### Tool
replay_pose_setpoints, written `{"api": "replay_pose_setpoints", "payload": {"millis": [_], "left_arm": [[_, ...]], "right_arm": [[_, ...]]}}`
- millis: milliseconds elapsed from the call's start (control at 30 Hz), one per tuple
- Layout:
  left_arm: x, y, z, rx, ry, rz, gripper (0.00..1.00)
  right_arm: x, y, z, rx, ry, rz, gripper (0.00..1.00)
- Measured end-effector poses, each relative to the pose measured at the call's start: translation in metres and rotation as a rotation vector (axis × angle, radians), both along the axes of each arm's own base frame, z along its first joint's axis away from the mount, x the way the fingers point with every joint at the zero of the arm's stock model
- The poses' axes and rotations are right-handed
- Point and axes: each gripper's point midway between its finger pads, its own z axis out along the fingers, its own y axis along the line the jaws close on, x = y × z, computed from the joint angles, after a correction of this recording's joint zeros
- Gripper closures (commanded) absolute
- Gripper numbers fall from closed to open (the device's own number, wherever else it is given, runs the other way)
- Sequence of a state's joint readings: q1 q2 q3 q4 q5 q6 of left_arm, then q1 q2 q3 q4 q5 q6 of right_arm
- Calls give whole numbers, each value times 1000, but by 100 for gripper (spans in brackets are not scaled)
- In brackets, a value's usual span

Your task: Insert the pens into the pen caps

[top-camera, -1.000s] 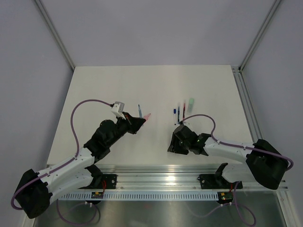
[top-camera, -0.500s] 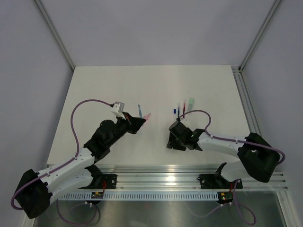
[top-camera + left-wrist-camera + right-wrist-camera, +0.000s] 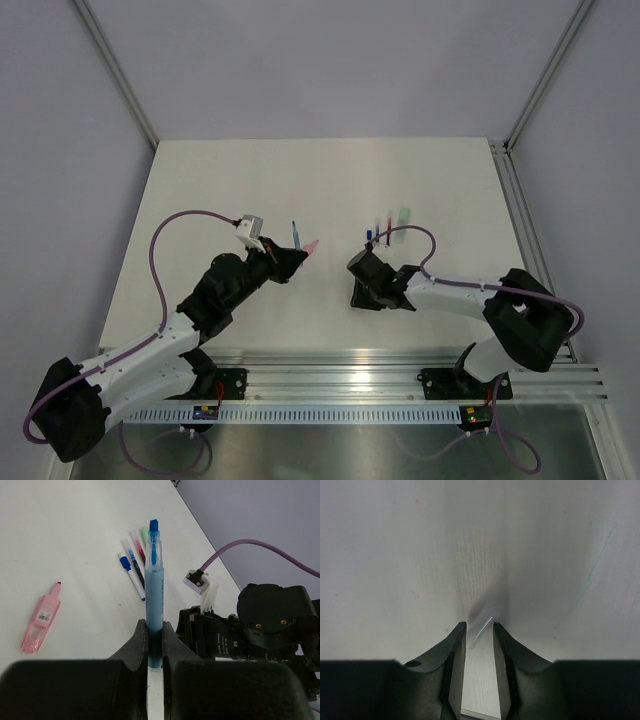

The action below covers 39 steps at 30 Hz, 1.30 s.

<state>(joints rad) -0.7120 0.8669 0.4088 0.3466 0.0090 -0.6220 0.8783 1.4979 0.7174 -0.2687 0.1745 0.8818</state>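
Note:
My left gripper [image 3: 289,259] [image 3: 154,626] is shut on a light blue pen [image 3: 154,580] and holds it upright, tip up, above the table; the pen also shows in the top view [image 3: 295,234]. A pale pink stubby piece [image 3: 312,245] [image 3: 40,622] lies just beside it. Three thin pens, blue-white [image 3: 133,576], dark blue [image 3: 133,559] and red [image 3: 138,549], lie side by side [image 3: 377,231], with a mint piece [image 3: 403,215] behind them. My right gripper [image 3: 361,286] [image 3: 479,626] points down at the table. Its jaws stand a narrow gap apart, with a clear translucent cap [image 3: 483,621] lying tilted between the fingertips.
The white table [image 3: 220,190] has a metal rail [image 3: 400,372] along its near edge and grey walls around it. The right arm's black body [image 3: 260,630] stands close to the right of my left gripper. Faint pen marks dot the table [image 3: 592,567].
My right gripper has moved left and slightly away from the rail, and now stands over the clear cap. The left arm and its blue pen have not moved.

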Motion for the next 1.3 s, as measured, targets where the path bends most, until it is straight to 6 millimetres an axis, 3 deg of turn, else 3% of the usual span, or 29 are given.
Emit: {"api": "replay_pose_setpoints", "payload": {"millis": [300,533,1100,1200,1300], "left_arm": [[0,0,0,0,0,-1,100],[0,0,0,0,0,-1,100],[-1,-1,0,-2,0,-6,100],[-1,-1,1,-2,-1,-6,100],[-1,-1,0,-2,-1,-6,100]], "right_arm": [[16,5,-2,-76,-17,18,81],[20,2,-3,-144,-11,54,74],[33,5,-5,-241,-14,115,69],[35,6,-6,-247,-21,119,78],[36,6,-5,-249,-26,124,97]]}}
